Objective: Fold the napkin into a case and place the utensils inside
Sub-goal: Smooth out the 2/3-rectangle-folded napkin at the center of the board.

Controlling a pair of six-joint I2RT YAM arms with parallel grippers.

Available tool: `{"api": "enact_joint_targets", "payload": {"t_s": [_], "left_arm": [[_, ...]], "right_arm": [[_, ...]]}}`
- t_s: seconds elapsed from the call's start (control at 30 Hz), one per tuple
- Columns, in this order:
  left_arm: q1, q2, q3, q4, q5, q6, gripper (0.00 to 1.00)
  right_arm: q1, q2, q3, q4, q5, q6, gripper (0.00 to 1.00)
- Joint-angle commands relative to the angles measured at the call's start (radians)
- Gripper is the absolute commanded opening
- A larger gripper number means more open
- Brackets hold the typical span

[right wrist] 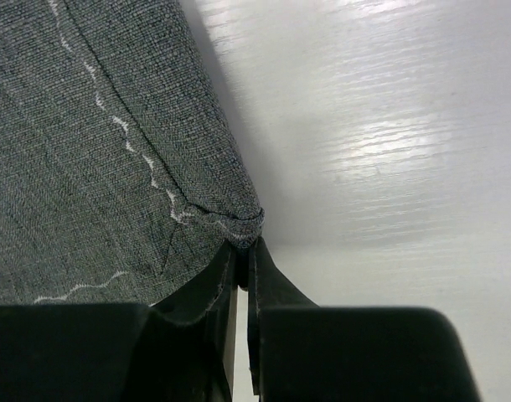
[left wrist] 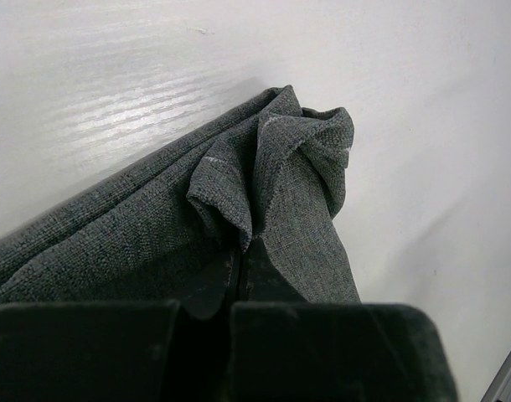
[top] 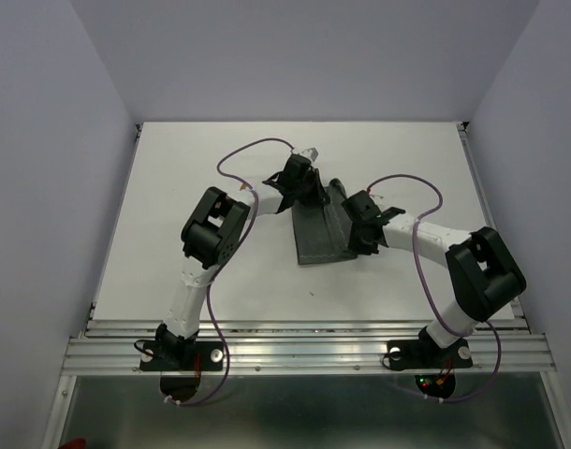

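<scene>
Napkin (top: 314, 239) lies on white table (top: 173, 168) between pale walls (top: 42, 187).

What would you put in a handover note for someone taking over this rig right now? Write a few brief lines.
Left gripper: shut on a bunched corner of the napkin.
Right gripper: shut on a hemmed corner.
The cloth lies on the table, seemingly partly folded, not yet a narrow case.
No utensils in view.
Left to do: finish the fold, find the utensils, slide them in.
</scene>
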Motion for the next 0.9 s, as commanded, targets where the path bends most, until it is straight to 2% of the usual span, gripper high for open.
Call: {"api": "enact_joint_targets", "payload": {"t_s": [0.0, 0.13, 0.17, 0.27, 0.47, 0.73, 0.87], "left_arm": [[-0.005, -0.06, -0.059, -0.018, 0.002, -0.003, 0.0], [-0.011, -0.059, -0.05, -0.014, 0.013, -0.006, 0.0], [-0.011, -0.054, -0.042, -0.017, 0.008, -0.003, 0.0], [-0.011, -0.046, -0.028, -0.032, 0.004, 0.006, 0.0], [-0.009, -0.066, -0.034, -0.043, -0.015, 0.038, 0.0], [-0.006, -0.04, 0.036, -0.093, 0.051, 0.12, 0.0], [0.002, -0.016, 0.079, -0.141, 0.053, 0.147, 0.0]], "right_arm": [[-0.002, 0.001, -0.004, -0.156, 0.119, -0.071, 0.01], [-0.002, -0.04, -0.016, -0.162, 0.127, -0.097, 0.06], [-0.002, -0.052, -0.013, -0.162, 0.131, -0.097, 0.14], [-0.002, -0.063, 0.001, -0.168, 0.117, -0.091, 0.27], [-0.002, -0.12, 0.056, -0.217, 0.117, -0.086, 0.41], [-0.002, -0.131, 0.128, -0.164, 0.022, -0.057, 0.4], [-0.002, -0.086, 0.147, -0.134, -0.005, -0.025, 0.31]]}}
